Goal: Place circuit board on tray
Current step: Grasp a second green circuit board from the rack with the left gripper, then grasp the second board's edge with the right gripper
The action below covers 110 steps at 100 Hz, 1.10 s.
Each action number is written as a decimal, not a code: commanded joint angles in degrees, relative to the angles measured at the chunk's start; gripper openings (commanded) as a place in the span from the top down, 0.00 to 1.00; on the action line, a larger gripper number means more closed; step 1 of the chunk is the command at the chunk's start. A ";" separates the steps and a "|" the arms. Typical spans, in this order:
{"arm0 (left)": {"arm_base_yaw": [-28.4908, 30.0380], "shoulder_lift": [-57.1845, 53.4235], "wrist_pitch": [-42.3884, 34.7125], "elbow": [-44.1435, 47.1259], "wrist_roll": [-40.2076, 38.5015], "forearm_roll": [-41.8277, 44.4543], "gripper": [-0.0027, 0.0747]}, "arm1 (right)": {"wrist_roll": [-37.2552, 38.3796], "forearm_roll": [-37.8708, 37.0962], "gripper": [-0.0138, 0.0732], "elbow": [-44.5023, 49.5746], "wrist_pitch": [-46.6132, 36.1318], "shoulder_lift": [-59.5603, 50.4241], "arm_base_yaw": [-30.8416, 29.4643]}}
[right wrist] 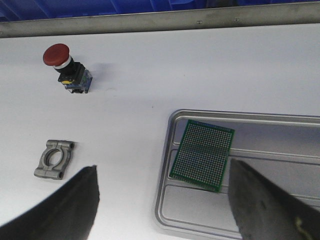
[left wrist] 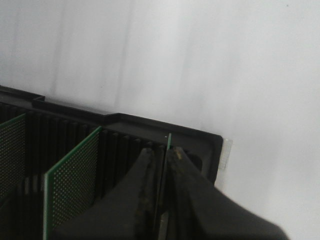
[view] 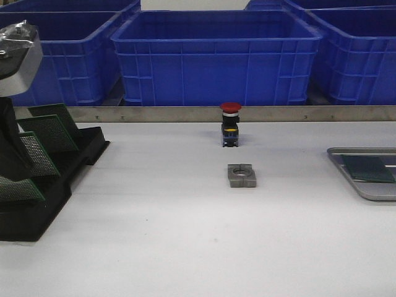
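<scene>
The left gripper (left wrist: 161, 165) is down in the black slotted rack (view: 74, 162), which stands at the left edge of the white table (view: 185, 247). In the left wrist view its two dark fingers (left wrist: 142, 185) are pressed almost together on the thin edge of a green circuit board (left wrist: 169, 141) that stands upright in a slot near the end wall of the rack. The board seems to be pinched between them, though only a narrow strip of it is visible, so the contact is not fully clear. More green perforated boards (left wrist: 72, 185) stand in other slots of the same rack, leaning in the front view (view: 52, 133).

The right gripper (right wrist: 162, 200) hangs above the right side of the table, with its fingers (right wrist: 75, 205) spread wide apart and holding nothing. Under it lies the silver-grey metal tray (right wrist: 200, 227), at the right edge of the table; in the front view it is cut by the frame (view: 365, 189). One green board already lies flat in the tray (right wrist: 202, 155), close to the tray's corner and a little rotated against the rim.

In the middle of the table stands a red push button (view: 230, 124) on a black body, near the metal rail at the far edge. Just in front of it, apart from it, lies a small grey metal clamp block (view: 241, 175) with a round hole. Behind the rail are blue plastic bins (view: 216, 59).
</scene>
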 commanded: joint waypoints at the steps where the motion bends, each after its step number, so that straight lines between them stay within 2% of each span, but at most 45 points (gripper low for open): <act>1: 0.22 -1.46 -2.14 -1.39 -0.76 -1.33 0.99 | -0.16 1.42 0.20 -1.24 -0.12 -1.60 -0.26; 26: 0.22 -6.17 -1.51 -1.47 -0.76 -0.99 0.99 | -3.21 1.54 0.20 -1.24 2.08 -1.64 -0.26; 42: 0.11 -11.92 2.19 -2.81 -0.76 -2.76 0.99 | -4.01 1.54 0.20 -1.24 4.66 -3.02 -0.26; 57: -1.24 -14.28 4.54 -3.50 2.77 -13.67 0.99 | -12.67 2.04 0.20 -1.30 8.61 -5.25 0.62; 73: -4.69 -13.45 7.96 -3.61 8.05 -27.49 0.99 | -19.26 2.15 0.20 -1.30 12.79 -6.12 5.19; 84: -6.99 -11.91 8.77 -3.61 10.12 -35.50 0.99 | -21.98 2.15 0.20 -1.30 14.68 -6.12 10.52; 110: -8.99 -6.95 18.50 -3.68 19.58 -51.69 0.99 | -28.13 2.15 0.20 -1.30 15.97 -6.07 24.26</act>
